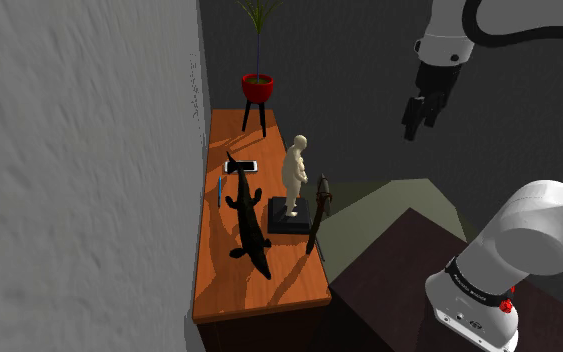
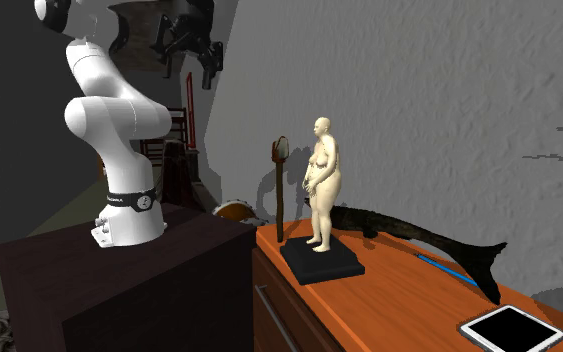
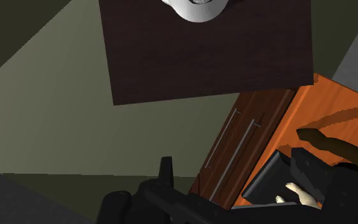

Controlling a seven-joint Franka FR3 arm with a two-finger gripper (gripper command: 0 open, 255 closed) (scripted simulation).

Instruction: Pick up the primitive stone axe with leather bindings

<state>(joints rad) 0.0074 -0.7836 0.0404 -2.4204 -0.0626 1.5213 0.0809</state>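
Note:
The stone axe [image 1: 318, 212] stands upright on the orange sideboard [image 1: 279, 285], its dark handle leaning by the black base of a beige human statue [image 1: 294, 175]. In the second exterior view the axe [image 2: 282, 190] has its head uppermost, just left of the statue [image 2: 321, 185]. My gripper [image 1: 420, 124] hangs open high in the air, well above the axe and off to the shoulder view's right, holding nothing. It is near the top of the second exterior view [image 2: 187, 70]. In the wrist view the fingers [image 3: 165, 172] stand apart, with a brown shaft [image 3: 320, 139], apparently the axe, beside the statue's base.
A black crocodile figure [image 1: 249, 228], a blue pen [image 1: 219, 190] and a phone [image 1: 241, 166] lie on the sideboard by the wall. A plant in a red pot [image 1: 257, 88] stands at the far end. The dark stand [image 1: 399, 275] adjoins the sideboard's near corner.

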